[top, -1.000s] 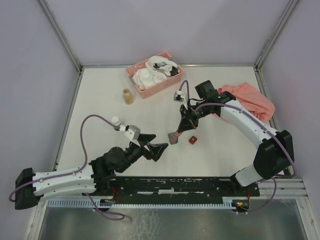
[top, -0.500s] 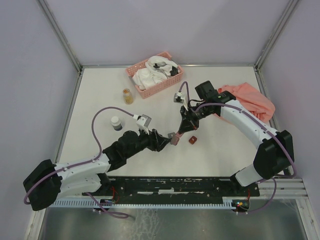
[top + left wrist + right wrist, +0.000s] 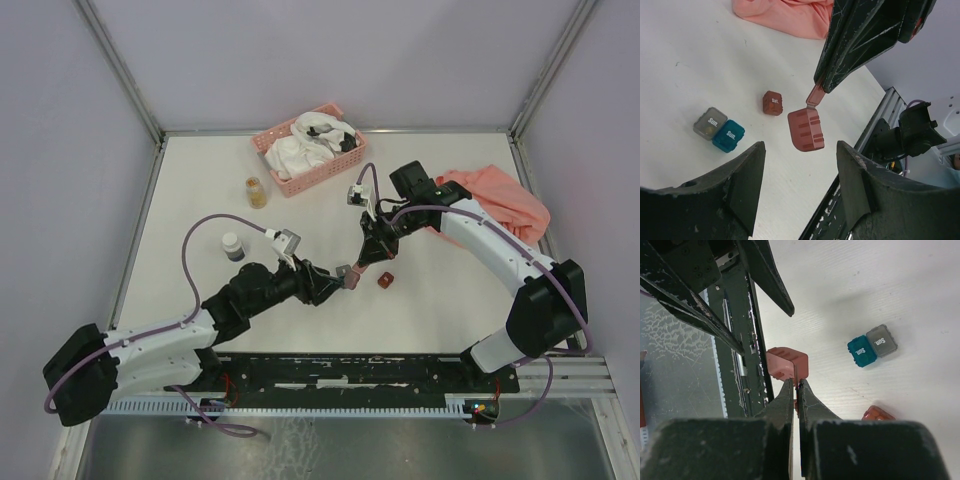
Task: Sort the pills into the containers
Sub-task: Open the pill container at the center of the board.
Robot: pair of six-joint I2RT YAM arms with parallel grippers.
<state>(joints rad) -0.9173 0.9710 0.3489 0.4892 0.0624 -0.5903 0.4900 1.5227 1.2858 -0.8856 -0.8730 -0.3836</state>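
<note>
Now my right gripper (image 3: 796, 384) pinches the red box (image 3: 806, 130) by its lid flap (image 3: 813, 96), and my left gripper (image 3: 328, 286), jaws apart near the body, should next clamp it.

The top camera is looking steeply down over the whole table (image 3: 200, 190); both wrist cameras are pointing tableward at close range from opposite sides, sharing the dark red box (image 3: 805, 130).
</note>
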